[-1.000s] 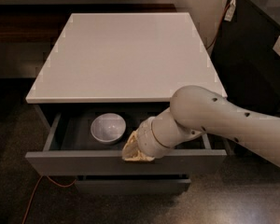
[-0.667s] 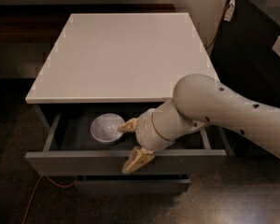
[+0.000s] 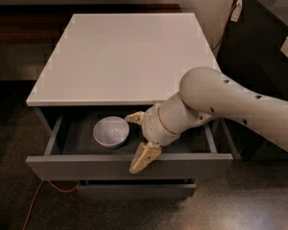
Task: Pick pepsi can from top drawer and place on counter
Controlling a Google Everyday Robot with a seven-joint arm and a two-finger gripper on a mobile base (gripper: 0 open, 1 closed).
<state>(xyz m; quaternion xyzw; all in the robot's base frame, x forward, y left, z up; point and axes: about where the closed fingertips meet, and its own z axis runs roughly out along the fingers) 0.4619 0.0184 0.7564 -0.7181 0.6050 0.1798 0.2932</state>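
The top drawer stands pulled open under the white counter. My gripper hangs over the drawer's middle, just right of a white bowl. It is open: one tan finger points left toward the bowl and the other reaches over the drawer's front edge. Nothing shows between them. The pepsi can is out of view; the arm covers the right part of the drawer's inside.
A lower grey drawer front shows beneath the open one. A dark cabinet stands close on the right with an orange cable by it. Another orange cable lies on the dark floor at the lower left.
The gripper's fingers have spread wide apart, from together at the drawer's front to open. The arm's wrist has turned and lifted slightly. The bowl has not moved.
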